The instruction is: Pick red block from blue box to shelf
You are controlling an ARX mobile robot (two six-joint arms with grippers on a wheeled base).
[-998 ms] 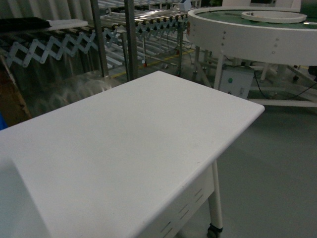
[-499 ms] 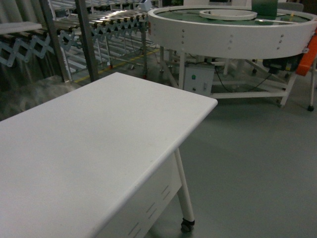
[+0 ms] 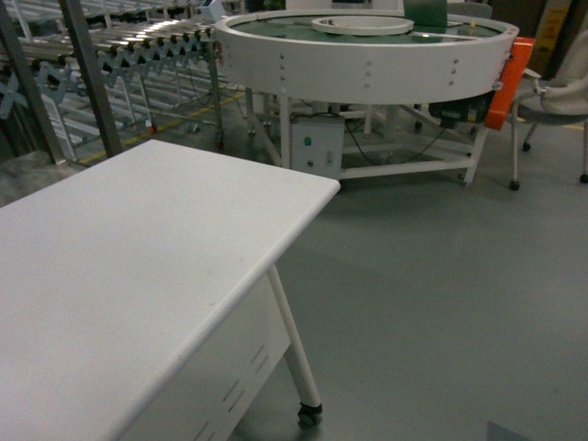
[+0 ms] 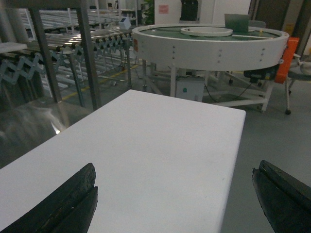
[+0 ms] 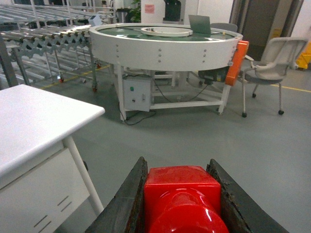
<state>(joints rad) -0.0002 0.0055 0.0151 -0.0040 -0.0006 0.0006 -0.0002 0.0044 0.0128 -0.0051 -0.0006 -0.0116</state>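
Red block (image 5: 181, 194) at bottom centre of right wrist frame, clamped between both right fingers (image 5: 127, 201), over grey floor (image 5: 194, 131). Left fingers (image 4: 68, 204) spread wide above white worktop (image 4: 146, 145).

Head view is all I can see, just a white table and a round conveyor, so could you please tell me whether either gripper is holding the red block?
Observer: Yes, the right gripper is shut on the red block.
Operator: Thank you. Is the left gripper carrying anything?
Observer: No, the left gripper is open, with nothing between its fingers, above the white table.
Operator: And what lies ahead of the right gripper?
Observer: Bare grey floor, then the round conveyor, with a chair to its right.
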